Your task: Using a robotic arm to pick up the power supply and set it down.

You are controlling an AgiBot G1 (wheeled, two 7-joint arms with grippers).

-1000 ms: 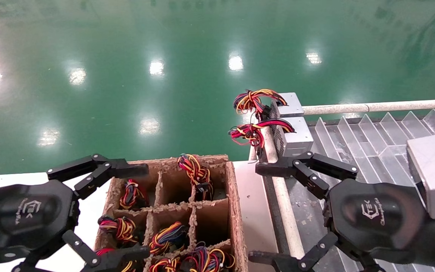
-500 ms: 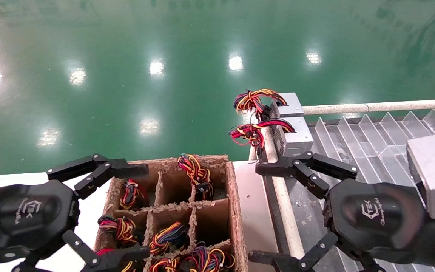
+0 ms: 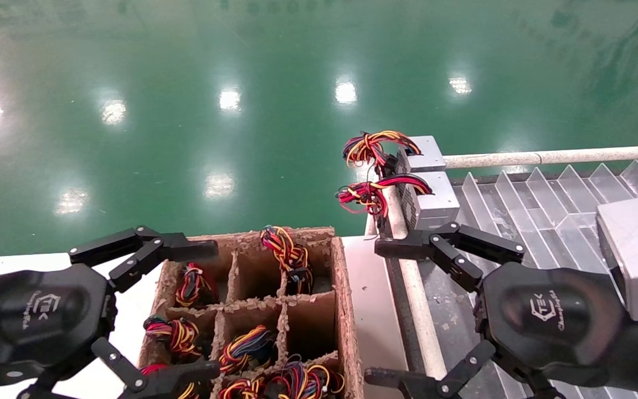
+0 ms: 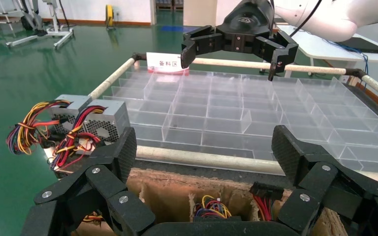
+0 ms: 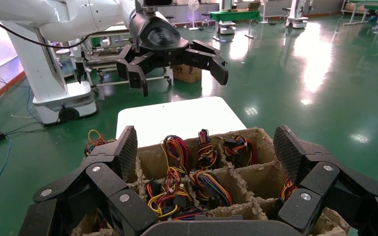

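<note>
Both claws, left gripper [image 3: 147, 310] and right gripper [image 3: 402, 313], spread wide, empty, glossy green floor [image 3: 241, 111], clear divider tray [image 3: 546, 205]

Right gripper [image 3: 391, 310] jaws spread, near power supply [image 3: 432, 202] on divider tray [image 3: 546, 205] corner.

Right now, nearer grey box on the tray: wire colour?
Mostly red, some yellow and black, on the power supply; clearest in the head view.

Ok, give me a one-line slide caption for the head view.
Both grippers, left and right, hang open beside a cardboard divider box of wire bundles; two power supplies sit beyond.
</note>
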